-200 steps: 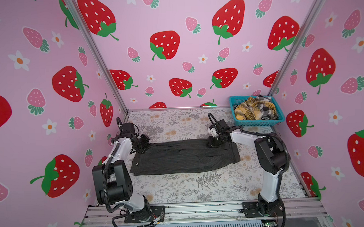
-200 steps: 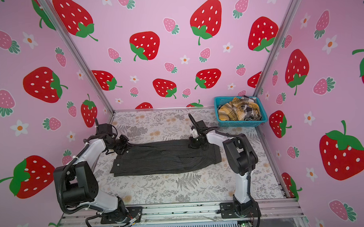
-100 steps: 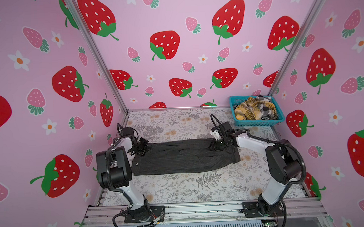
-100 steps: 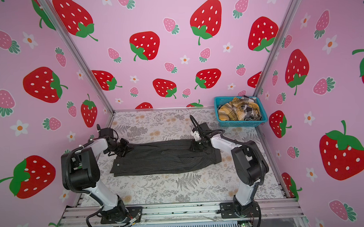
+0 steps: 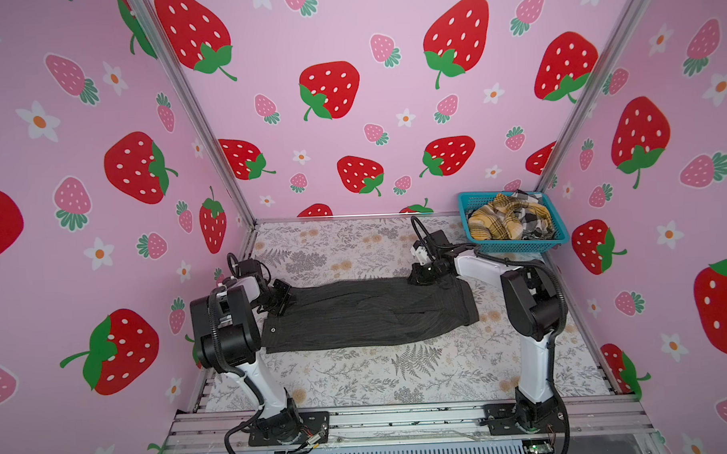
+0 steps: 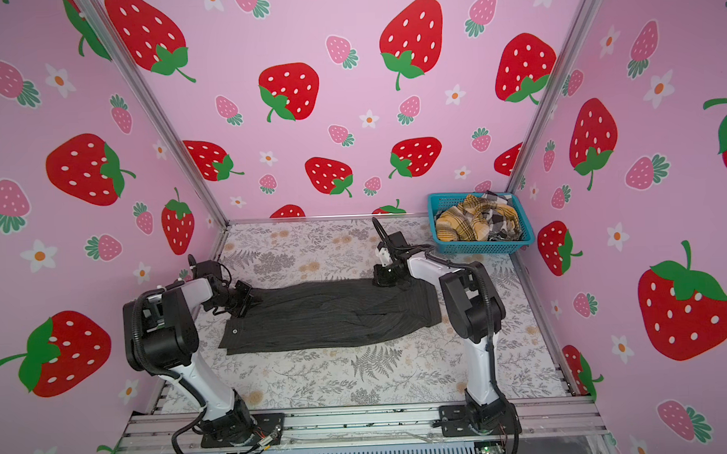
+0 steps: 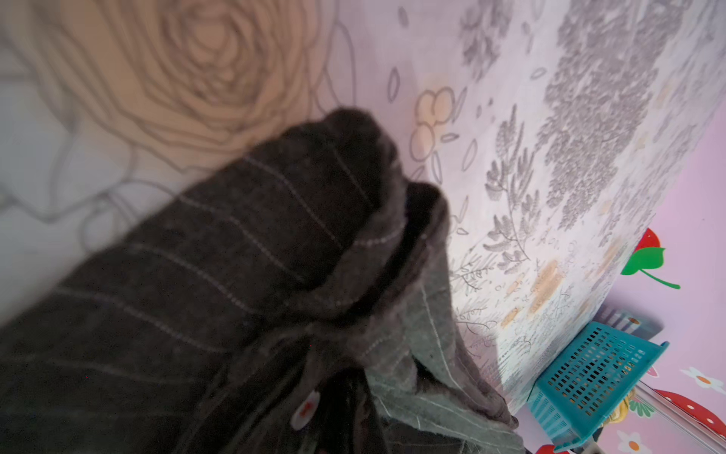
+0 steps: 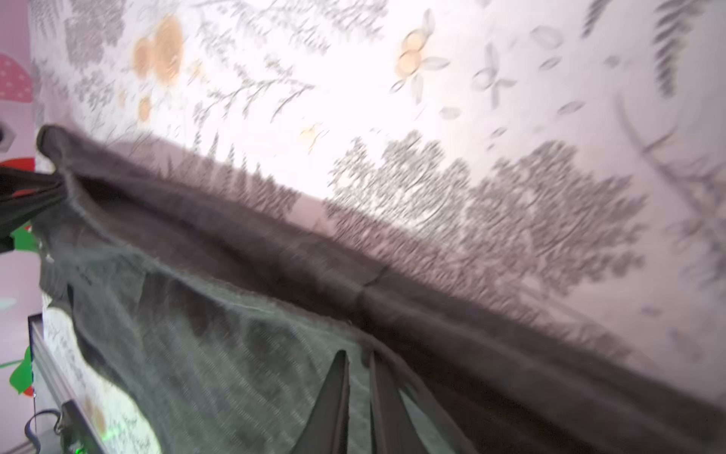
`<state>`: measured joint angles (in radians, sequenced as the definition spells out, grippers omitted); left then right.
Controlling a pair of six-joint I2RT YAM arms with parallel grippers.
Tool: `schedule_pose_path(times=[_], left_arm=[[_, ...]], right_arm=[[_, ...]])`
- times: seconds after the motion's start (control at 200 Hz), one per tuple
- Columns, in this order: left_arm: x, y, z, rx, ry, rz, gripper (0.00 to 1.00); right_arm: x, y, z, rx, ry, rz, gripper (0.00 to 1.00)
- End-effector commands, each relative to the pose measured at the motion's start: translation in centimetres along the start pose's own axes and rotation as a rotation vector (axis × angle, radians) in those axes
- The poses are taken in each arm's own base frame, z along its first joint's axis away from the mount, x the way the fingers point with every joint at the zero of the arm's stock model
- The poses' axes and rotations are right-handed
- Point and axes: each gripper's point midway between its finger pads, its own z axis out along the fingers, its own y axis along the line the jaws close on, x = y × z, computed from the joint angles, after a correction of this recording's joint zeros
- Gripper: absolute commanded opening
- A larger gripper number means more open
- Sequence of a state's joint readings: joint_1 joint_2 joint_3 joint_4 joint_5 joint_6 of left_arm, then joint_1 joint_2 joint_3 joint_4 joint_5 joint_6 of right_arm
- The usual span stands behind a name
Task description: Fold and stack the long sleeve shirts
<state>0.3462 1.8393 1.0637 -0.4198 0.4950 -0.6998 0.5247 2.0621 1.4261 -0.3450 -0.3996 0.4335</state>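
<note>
A dark charcoal pinstriped long sleeve shirt lies as a long folded band across the middle of the table. My left gripper is at its far left corner, shut on the shirt. In the left wrist view the bunched shirt with a small button hides the jaws. My right gripper sits on the far edge toward the right end. In the right wrist view its fingers stand nearly together, just over the shirt's edge.
A teal basket stands at the far right corner with a mustard plaid shirt and a black-white check one crumpled in it. Pink strawberry walls close three sides. An aluminium rail runs along the front.
Both grippers have stayed at the shirt's far edge. The arms' elbows have shifted a little. The shirt lies much as before.
</note>
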Motion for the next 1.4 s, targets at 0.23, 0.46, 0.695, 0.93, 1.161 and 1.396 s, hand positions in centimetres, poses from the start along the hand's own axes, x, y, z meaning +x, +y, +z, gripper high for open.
schedule_pose_path(times=[0.23, 0.46, 0.695, 0.93, 1.161, 1.396], left_arm=[[-1.2, -2.4, -5.9, -0.071, -0.196, 0.13, 0.52], [-1.1, -3.2, -9.8, -0.144, -0.284, 0.178, 0.65], [3.5, -2.5, -8.2, -0.038, -0.153, 0.126, 0.6], [3.4, -0.3, -3.8, -0.022, -0.078, 0.008, 0.59], [0.6, 5.3, -2.4, -0.185, -0.111, -0.106, 0.51], [-0.2, 7.8, -1.6, -0.254, -0.071, -0.112, 0.49]], right_arm=[[0.5, -0.8, 0.0, 0.006, 0.035, 0.044, 0.15], [-1.0, 3.2, -4.9, 0.023, -0.078, -0.04, 0.19], [2.2, 6.1, -3.2, -0.013, -0.038, -0.078, 0.19], [5.0, 6.5, 1.0, 0.0, 0.037, -0.084, 0.19], [11.9, -0.2, 3.2, 0.159, 0.169, 0.005, 0.17], [11.5, -4.1, 1.2, 0.227, 0.149, 0.064, 0.15]])
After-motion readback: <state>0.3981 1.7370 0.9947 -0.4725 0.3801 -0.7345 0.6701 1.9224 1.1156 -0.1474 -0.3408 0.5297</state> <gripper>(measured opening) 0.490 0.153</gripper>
